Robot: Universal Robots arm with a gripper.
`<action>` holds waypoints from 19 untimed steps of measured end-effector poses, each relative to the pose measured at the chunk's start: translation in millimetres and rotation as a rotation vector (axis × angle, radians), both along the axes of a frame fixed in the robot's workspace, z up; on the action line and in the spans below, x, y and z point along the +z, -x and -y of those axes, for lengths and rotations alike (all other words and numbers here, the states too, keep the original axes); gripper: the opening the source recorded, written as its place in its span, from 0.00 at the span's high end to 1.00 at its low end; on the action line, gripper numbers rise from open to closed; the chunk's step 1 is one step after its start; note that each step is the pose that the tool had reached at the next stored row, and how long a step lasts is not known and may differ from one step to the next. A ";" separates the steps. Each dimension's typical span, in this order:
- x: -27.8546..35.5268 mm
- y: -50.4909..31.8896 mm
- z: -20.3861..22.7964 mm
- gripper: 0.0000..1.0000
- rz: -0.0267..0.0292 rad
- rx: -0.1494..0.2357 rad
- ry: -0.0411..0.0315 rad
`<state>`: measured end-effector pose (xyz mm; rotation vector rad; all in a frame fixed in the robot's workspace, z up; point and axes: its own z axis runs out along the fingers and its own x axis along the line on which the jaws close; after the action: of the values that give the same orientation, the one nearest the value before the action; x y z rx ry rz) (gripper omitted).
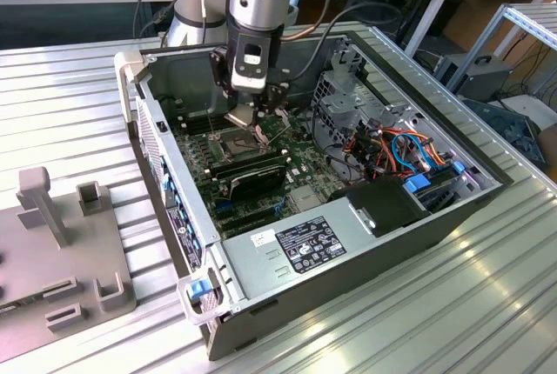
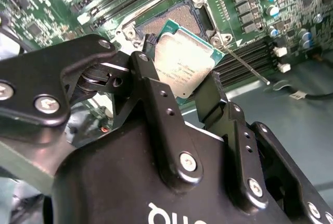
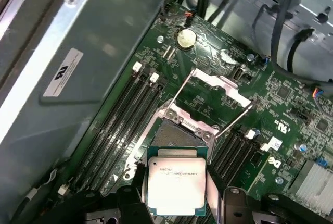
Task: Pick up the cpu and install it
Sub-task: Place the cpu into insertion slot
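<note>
The cpu [image 3: 174, 179], a flat square chip with a silver-grey top and green rim, hangs between my gripper's black fingers [image 3: 214, 183] just above the motherboard. My gripper [image 2: 179, 86] is shut on the cpu [image 2: 182, 60], gripping two opposite edges. Directly below and slightly ahead lies the open socket [image 3: 179, 130] with its metal frame, its hinged plate [image 3: 218, 84] and lever raised. In the exterior view my gripper [image 1: 246, 115] hovers over the socket [image 1: 235, 141] inside the open computer case [image 1: 165, 174].
Rows of black memory slots [image 3: 125, 114] flank the socket on both sides. Cables [image 1: 392, 148], a drive cage [image 1: 344, 87] and the power supply [image 1: 296, 243] crowd the case. A grey fixture block [image 1: 61, 243] stands outside the case at the exterior view's left.
</note>
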<state>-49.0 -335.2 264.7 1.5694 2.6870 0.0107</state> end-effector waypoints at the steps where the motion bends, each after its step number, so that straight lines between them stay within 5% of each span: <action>1: -0.2 0.0 0.0 0.45 0.0000 -0.015 0.0000; 13: -2.7 0.0 0.0 0.45 -0.0001 -0.229 0.0002; 19: -2.8 0.0 0.0 0.45 0.0000 -0.235 0.0000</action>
<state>-49.0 -335.2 261.9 1.8732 2.4840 0.0052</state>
